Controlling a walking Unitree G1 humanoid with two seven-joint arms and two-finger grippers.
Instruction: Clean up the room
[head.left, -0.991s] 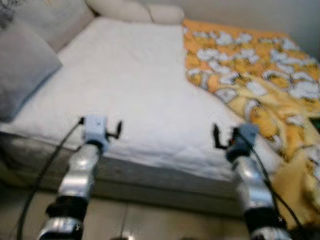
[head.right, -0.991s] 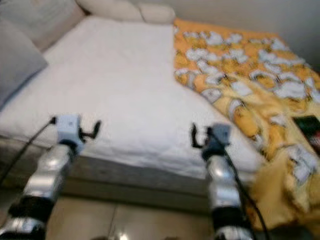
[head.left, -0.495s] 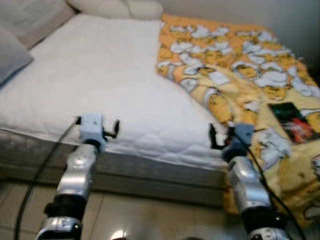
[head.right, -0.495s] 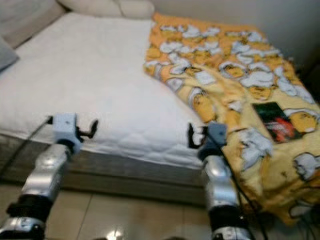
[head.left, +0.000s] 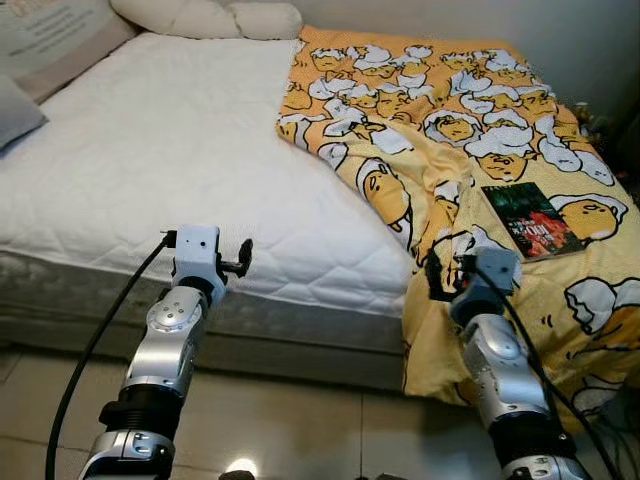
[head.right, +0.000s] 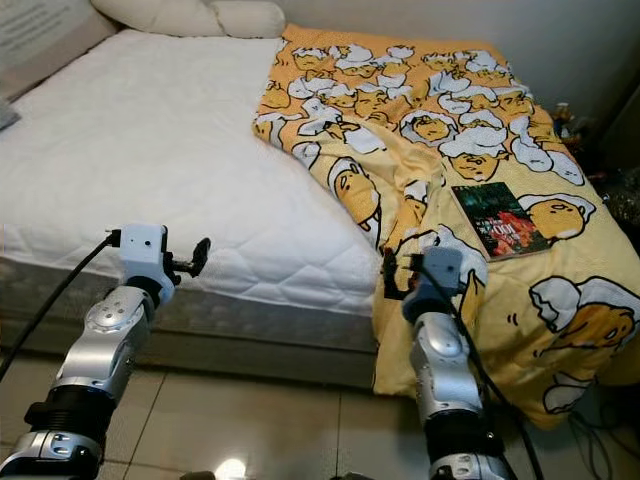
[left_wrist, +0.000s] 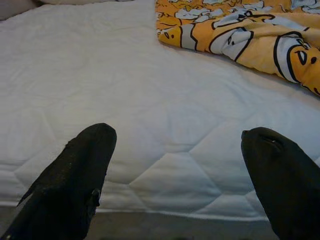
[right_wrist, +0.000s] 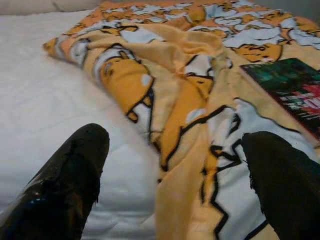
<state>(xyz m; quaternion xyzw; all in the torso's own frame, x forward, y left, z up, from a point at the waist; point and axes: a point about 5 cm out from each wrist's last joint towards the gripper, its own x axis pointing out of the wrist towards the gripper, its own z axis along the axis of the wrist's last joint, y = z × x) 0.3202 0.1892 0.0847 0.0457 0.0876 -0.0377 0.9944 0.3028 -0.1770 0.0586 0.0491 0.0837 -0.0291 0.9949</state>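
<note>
Fingers spread and empty on both: left gripper (left_wrist: 177, 175) hovering at the white mattress (head.left: 150, 160) edge, right gripper (right_wrist: 175, 175) facing the rumpled yellow blanket (head.left: 480, 150). Approaching still; probably reaching next for the book (head.left: 530, 220) lying on that blanket.

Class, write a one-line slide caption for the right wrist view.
Right gripper, jaws open, faces a rumpled yellow cartoon blanket with a book lying on it.
</note>
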